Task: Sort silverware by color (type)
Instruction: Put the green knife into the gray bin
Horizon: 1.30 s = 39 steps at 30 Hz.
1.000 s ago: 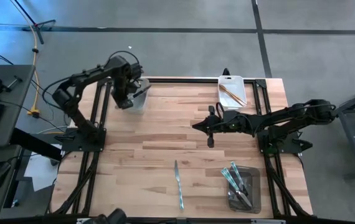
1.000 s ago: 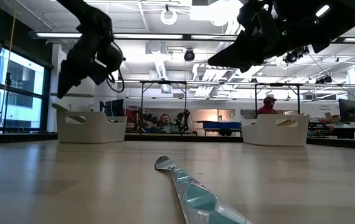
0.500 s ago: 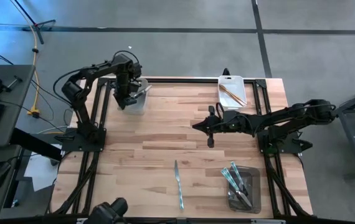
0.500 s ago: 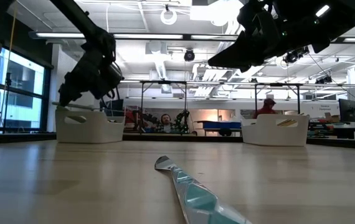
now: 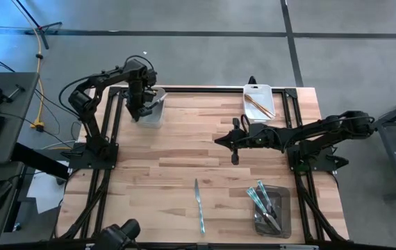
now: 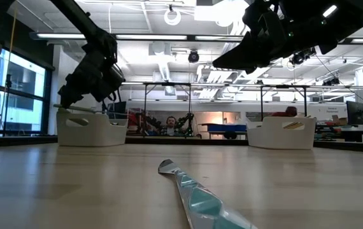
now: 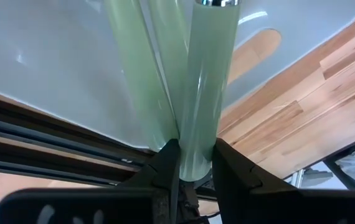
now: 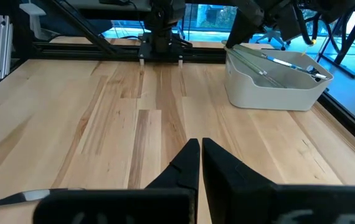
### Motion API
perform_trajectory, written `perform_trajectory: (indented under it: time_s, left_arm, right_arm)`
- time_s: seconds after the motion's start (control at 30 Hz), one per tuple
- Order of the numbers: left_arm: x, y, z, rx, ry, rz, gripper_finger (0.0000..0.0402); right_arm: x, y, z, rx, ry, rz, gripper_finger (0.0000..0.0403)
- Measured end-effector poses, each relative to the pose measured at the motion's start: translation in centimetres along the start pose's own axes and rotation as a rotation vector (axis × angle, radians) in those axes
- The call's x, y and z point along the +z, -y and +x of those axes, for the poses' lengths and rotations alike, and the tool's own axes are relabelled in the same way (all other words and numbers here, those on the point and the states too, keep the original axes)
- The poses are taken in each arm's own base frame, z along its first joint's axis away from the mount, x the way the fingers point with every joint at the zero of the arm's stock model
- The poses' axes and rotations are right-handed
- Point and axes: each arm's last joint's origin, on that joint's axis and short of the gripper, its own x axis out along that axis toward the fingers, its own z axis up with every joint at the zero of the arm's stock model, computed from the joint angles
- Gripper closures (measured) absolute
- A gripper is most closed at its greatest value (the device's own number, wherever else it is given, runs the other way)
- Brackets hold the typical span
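Note:
My left gripper [image 5: 142, 104] is at the table's far left, above a white bin [image 5: 153, 115], shut on a piece of silverware with a pale green handle [image 7: 207, 74]. A second pale green handle [image 7: 134, 68] lies beside it in the bin. My right gripper [image 5: 234, 147] hangs shut and empty over the table's middle; its wrist view [image 8: 199, 158] shows it too. An iridescent blue-green knife [image 5: 199, 205] lies flat on the table near the front edge, and also shows in the low view [image 6: 197, 197]. My left gripper pinches the pale green handle by its end [image 7: 196, 158] between its two fingers. The fingers slant down from above into the white bin, and the handle runs crosswise from their tips. Whether its far end [image 7: 218, 3] rests on the bin, I cannot tell.
A white bin [image 5: 259, 101] at the far right holds gold-bronze pieces. A dark bin [image 5: 270, 210] at the near right holds several iridescent pieces. Bare wood lies between the bins and around the knife. People sit in the room beyond the table [image 6: 169, 124].
My left gripper has gone down toward the white bin at the far left, carrying the green-handled piece, and has then stayed over it. My right gripper has kept still.

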Motion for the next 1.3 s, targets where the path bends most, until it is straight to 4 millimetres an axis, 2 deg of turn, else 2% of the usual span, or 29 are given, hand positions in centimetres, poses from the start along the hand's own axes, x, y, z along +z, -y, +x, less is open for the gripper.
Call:
perform_trajectory:
  time_s: [0.3, 0.4, 0.7, 0.87, 1.07, 1.3]
  left_arm:
    - [-1.0, 0.7, -2.6, 0.028, 0.119, -0.007, 0.0345]
    - [-1.3, 0.8, -2.8, 0.029, 0.13, -0.035, 0.0345]
    - [-2.3, 1.1, -2.5, -0.028, 0.143, -0.088, 0.0345]
    - [-4.6, 1.6, -2.0, -0.025, 0.163, -0.086, 0.0345]
    - [-7.1, 1.8, 0.3, -0.025, 0.121, -0.061, 0.0345]
    - [-6.2, 1.5, 0.8, -0.03, 0.081, -0.068, 0.0345]
  right_arm:
    - [0.0, 0.0, 0.0, 0.0, 0.0, 0.002, 0.0401]
    - [0.0, 0.0, 0.0, 0.0, 0.0, 0.001, 0.0401]
    - [-0.1, 0.0, 0.0, 0.001, -0.008, 0.0, 0.0401]
    - [-0.1, 0.0, 0.0, 0.001, -0.009, -0.001, 0.0401]
    - [0.0, 0.0, 0.0, 0.001, 0.004, -0.018, 0.0401]
    - [0.1, 0.0, 0.0, 0.0, 0.015, -0.016, 0.0401]
